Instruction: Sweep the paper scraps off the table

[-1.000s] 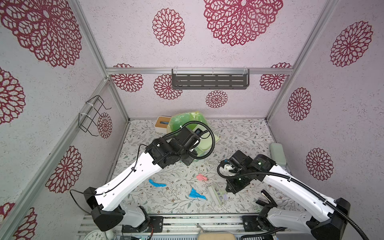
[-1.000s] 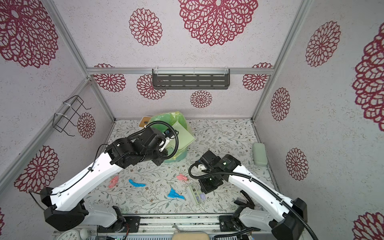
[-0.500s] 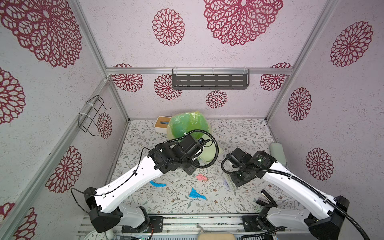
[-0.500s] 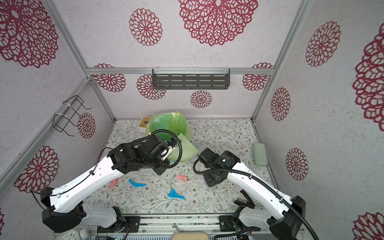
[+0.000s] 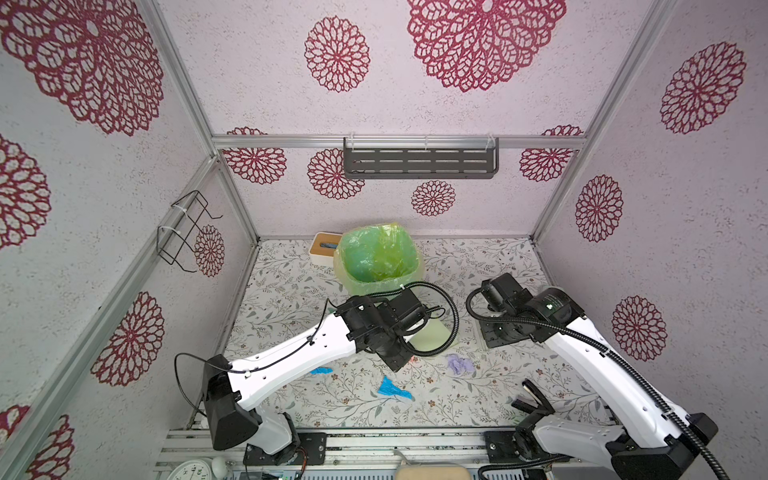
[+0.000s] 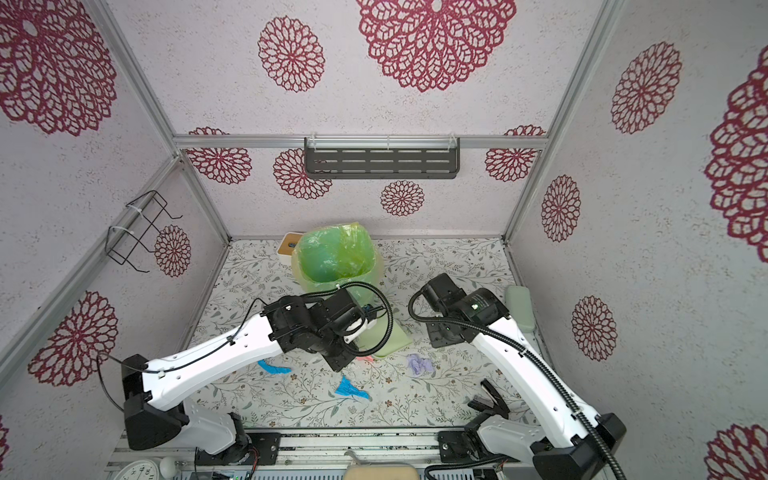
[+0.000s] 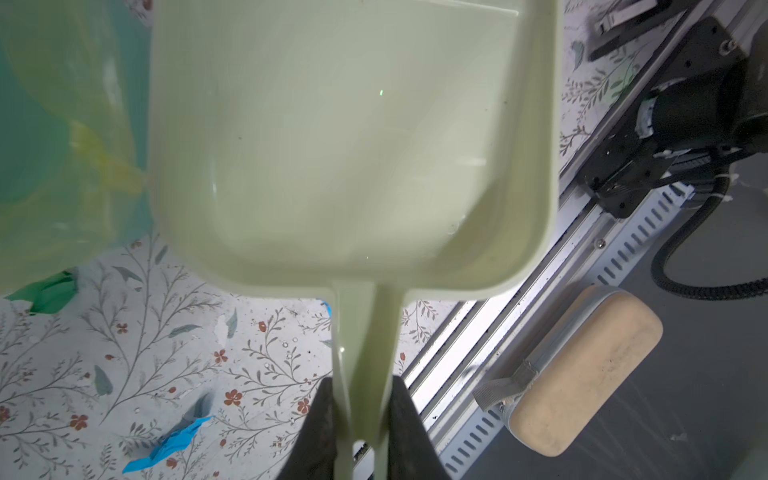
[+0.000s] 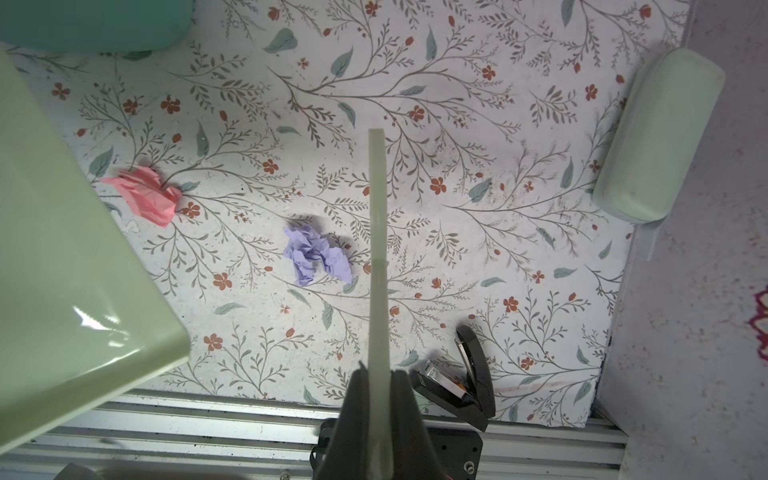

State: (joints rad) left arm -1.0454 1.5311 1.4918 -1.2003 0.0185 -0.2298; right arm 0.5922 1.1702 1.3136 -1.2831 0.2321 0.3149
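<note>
Beside the bin [image 5: 374,284], the left gripper [image 7: 361,386], clamped on the dustpan [image 7: 353,145], has lowered it empty. The right gripper [image 8: 379,374] pinches a stick [image 8: 377,249], and scraps [image 8: 316,257] remain.

Glossy plastic dustpan [image 7: 353,145], crumpled paper scraps [image 8: 316,257]

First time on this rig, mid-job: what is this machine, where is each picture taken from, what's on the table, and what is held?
The machine is a white left arm and right arm. Both top views look down from two overhead cameras; each wrist view looks along that arm's tool. The left tool is shut on the handle of a pale green dustpan. The right tool is shut on a thin pale green stick, seen edge-on. On the table are a lilac scrap, a pink scrap, a blue scrap, a second blue scrap, a black stapler and a lined bin.
</note>
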